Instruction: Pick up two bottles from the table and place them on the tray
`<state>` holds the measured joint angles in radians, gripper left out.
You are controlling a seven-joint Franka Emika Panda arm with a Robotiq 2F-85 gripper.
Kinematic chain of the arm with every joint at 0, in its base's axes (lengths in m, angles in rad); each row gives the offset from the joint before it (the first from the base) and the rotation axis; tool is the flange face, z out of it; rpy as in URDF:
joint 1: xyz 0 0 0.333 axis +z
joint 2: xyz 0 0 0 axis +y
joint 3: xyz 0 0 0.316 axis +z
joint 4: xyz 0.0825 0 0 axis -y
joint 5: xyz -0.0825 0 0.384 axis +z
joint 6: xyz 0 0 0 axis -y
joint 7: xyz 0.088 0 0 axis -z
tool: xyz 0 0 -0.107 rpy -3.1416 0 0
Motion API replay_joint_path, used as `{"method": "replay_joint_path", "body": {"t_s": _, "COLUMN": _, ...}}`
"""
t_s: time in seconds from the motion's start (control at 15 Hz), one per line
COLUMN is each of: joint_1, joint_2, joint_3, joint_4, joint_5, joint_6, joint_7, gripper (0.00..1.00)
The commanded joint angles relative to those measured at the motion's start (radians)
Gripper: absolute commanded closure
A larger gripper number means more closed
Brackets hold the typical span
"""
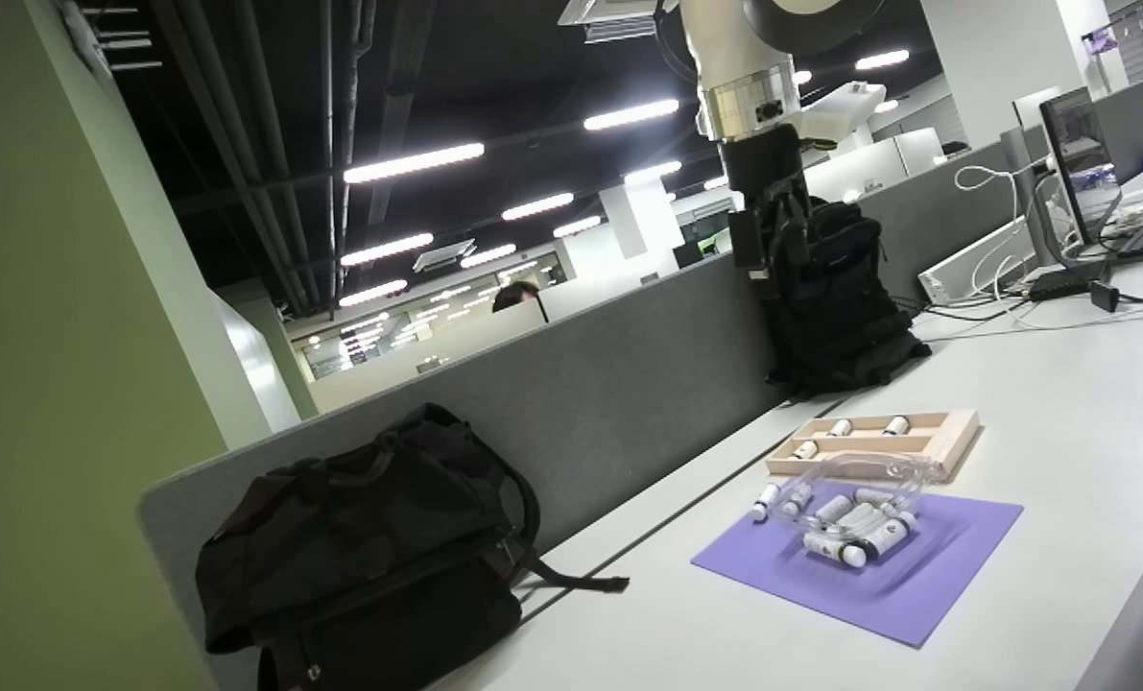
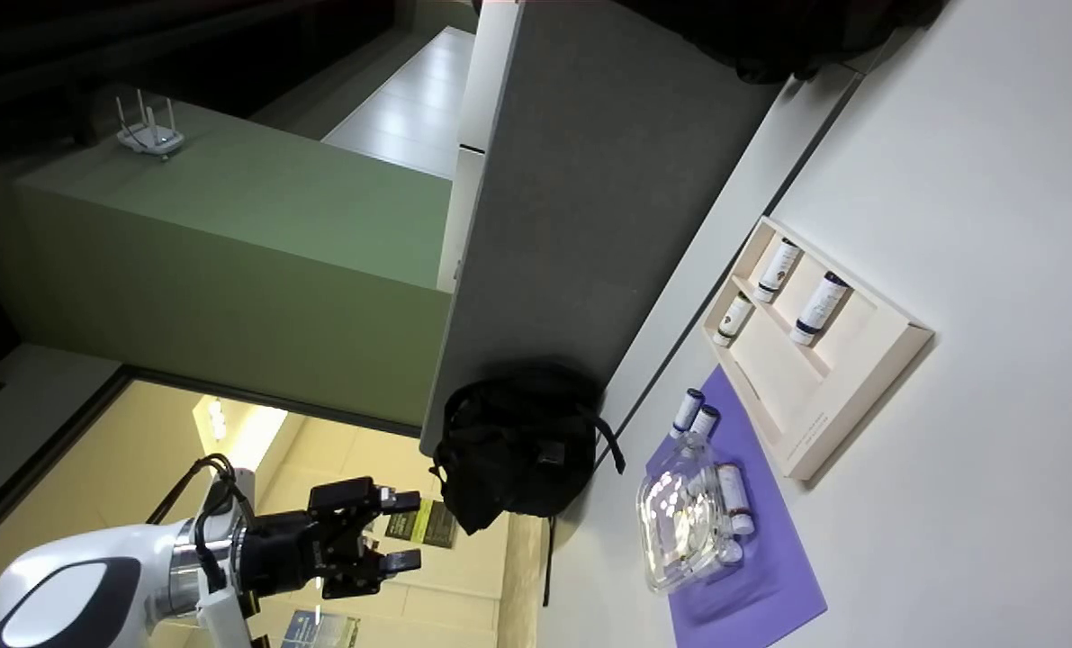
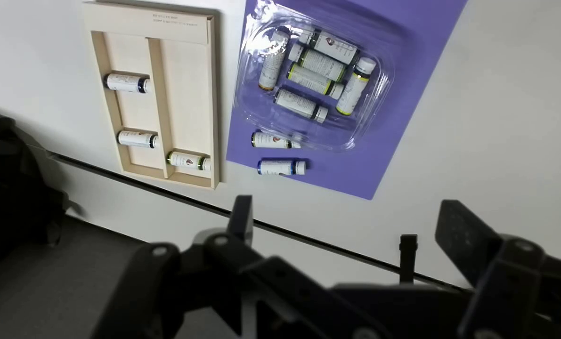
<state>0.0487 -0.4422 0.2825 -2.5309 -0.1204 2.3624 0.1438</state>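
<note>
The tan wooden tray (image 3: 186, 84) lies on the white table (image 3: 487, 117); it also shows in both exterior views (image 1: 955, 446) (image 2: 846, 405). Three bottles lie in it: two in one compartment (image 3: 125, 83) (image 3: 136, 139), one in the other (image 3: 186, 160). A blue-banded bottle (image 3: 280, 167) lies at the purple mat's edge. A second bottle (image 3: 273, 140) lies beside it, its cap partly behind the clear container's rim. Several more bottles (image 3: 311, 79) lie in the clear container's area. My gripper (image 3: 348, 216) is open and empty, high above the table; both exterior views show it (image 1: 773, 264) (image 2: 405, 531).
The clear plastic container (image 2: 680, 522) stands on the purple mat (image 1: 974, 537) beside the tray. A grey partition (image 1: 629, 374) runs along the table. Black backpacks (image 1: 360, 537) (image 1: 840, 297) lean against it. A monitor (image 1: 1075, 163) and cables stand farther along the table.
</note>
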Motion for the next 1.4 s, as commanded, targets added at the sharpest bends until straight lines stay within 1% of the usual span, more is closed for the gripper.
{"method": "replay_joint_path", "body": {"t_s": 0.0, "joint_1": -0.016, "joint_2": 0.037, "joint_3": -0.016, "joint_4": 0.013, "joint_5": -0.054, "joint_6": 0.021, "joint_7": 0.059, "gripper": 0.00}}
{"method": "replay_joint_path", "body": {"t_s": 0.27, "joint_1": -0.115, "joint_2": 0.154, "joint_3": -0.047, "joint_4": 0.064, "joint_5": -0.145, "joint_6": 0.086, "joint_7": 0.144, "gripper": 0.00}}
{"method": "replay_joint_path", "body": {"t_s": 0.33, "joint_1": -0.152, "joint_2": 0.194, "joint_3": -0.056, "joint_4": 0.084, "joint_5": -0.173, "joint_6": 0.112, "joint_7": 0.194, "gripper": 0.00}}
{"method": "replay_joint_path", "body": {"t_s": 0.47, "joint_1": -0.201, "joint_2": 0.282, "joint_3": -0.087, "joint_4": 0.138, "joint_5": -0.223, "joint_6": 0.156, "joint_7": 0.260, "gripper": 0.00}}
{"method": "replay_joint_path", "body": {"t_s": 0.6, "joint_1": -0.224, "joint_2": 0.372, "joint_3": -0.125, "joint_4": 0.212, "joint_5": -0.249, "joint_6": 0.167, "joint_7": 0.324, "gripper": 0.00}}
{"method": "replay_joint_path", "body": {"t_s": 0.8, "joint_1": -0.207, "joint_2": 0.487, "joint_3": -0.200, "joint_4": 0.324, "joint_5": -0.238, "joint_6": 0.149, "joint_7": 0.409, "gripper": 0.00}}
{"method": "replay_joint_path", "body": {"t_s": 0.93, "joint_1": -0.179, "joint_2": 0.555, "joint_3": -0.247, "joint_4": 0.384, "joint_5": -0.227, "joint_6": 0.143, "joint_7": 0.483, "gripper": 0.00}}
{"method": "replay_joint_path", "body": {"t_s": 1.07, "joint_1": -0.134, "joint_2": 0.619, "joint_3": -0.279, "joint_4": 0.441, "joint_5": -0.201, "joint_6": 0.131, "joint_7": 0.571, "gripper": 0.00}}
{"method": "replay_joint_path", "body": {"t_s": 1.13, "joint_1": -0.138, "joint_2": 0.553, "joint_3": -0.299, "joint_4": 0.358, "joint_5": -0.199, "joint_6": 0.171, "joint_7": 0.454, "gripper": 0.00}}
{"method": "replay_joint_path", "body": {"t_s": 1.33, "joint_1": -0.103, "joint_2": 0.616, "joint_3": -0.315, "joint_4": 0.410, "joint_5": -0.192, "joint_6": 0.167, "joint_7": 0.518, "gripper": 0.00}}
